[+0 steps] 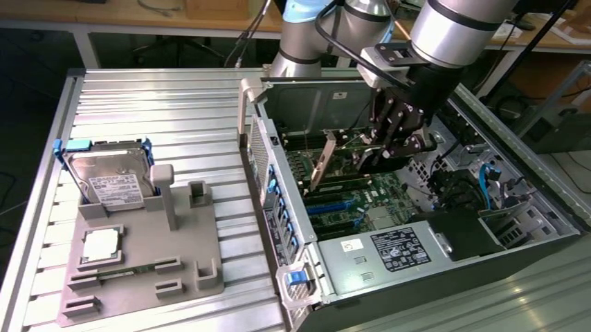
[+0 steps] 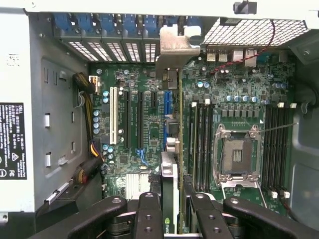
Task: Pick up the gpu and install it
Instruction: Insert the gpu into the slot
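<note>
Black fingers (image 2: 148, 206) of the gripper (image 2: 172, 211) sit nearest the wrist lens; drawn in narrow and clamped on the gpu (image 2: 170, 189), one finger on each face; card seen edge-on between them, green logo strip at the held end; far end carries a silver bracket (image 2: 175, 46) up by the slotted rear wall of the case.

Exterior view: gripper (image 1: 377, 153) down inside the open computer case (image 1: 517, 228); gpu (image 1: 323, 162) dark, tilted, bracket end lower and toward the case's rear wall, over the motherboard (image 1: 356, 200); whether its edge touches a slot, cannot tell.

Counts, wrist view: one gpu; one blue slot (image 2: 168, 104) just beside the card; one white expansion slot (image 2: 113, 117) further off; one CPU socket (image 2: 237, 154) in a metal frame on the card's other side; one power supply (image 2: 15, 74) with a black label at the case side.

Views compared: wrist view gives the board detail around the card; exterior view takes in the arm (image 1: 452, 28), the ribbed metal table (image 1: 157, 104), and on the exterior view's left, well apart from the case, one grey fixture tray (image 1: 194, 263); on it, near to far, one RAM stick (image 1: 120, 272), one CPU chip (image 1: 99, 245) lying flat, one hard drive (image 1: 111, 183) leaning in its stand.
</note>
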Robot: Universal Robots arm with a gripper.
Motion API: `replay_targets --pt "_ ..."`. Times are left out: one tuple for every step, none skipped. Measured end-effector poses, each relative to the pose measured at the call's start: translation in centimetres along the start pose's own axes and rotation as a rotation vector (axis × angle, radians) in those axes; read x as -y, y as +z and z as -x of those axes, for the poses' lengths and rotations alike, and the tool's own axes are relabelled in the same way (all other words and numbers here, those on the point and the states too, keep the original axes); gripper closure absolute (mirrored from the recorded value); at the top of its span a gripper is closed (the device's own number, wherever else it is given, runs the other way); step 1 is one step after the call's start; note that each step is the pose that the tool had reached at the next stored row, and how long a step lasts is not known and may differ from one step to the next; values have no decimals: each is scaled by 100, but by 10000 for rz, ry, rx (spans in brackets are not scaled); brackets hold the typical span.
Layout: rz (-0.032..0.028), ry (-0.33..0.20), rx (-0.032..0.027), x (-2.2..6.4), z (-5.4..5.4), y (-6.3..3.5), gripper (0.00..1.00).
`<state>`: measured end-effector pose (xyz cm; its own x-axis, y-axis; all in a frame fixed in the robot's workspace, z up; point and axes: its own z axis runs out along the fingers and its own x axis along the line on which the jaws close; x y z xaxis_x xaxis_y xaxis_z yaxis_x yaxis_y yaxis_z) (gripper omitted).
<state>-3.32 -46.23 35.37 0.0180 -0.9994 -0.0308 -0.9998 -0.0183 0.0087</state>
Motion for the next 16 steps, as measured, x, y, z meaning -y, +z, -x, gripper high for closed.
replay_targets --pt "0 0 0 0 3 3 73" --pt "0 0 0 0 5 6 73" --pt "0 0 0 0 8 9 73" --pt "-1 0 1 0 10 11 73" --pt "0 0 -1 1 13 14 73" --pt "0 0 0 0 17 19 73" --pt "0 0 0 1 19 22 73" --pt "0 0 0 1 23 27 73" --pt "0 0 0 1 24 29 73" --pt "0 0 0 1 26 31 73" --pt "0 0 0 1 28 34 73" --pt "0 0 0 1 30 36 73" --pt "0 0 0 1 33 40 73" --pt "0 0 0 1 34 42 73" --pt "0 0 -1 1 38 47 73" --pt "0 0 0 1 41 50 73"
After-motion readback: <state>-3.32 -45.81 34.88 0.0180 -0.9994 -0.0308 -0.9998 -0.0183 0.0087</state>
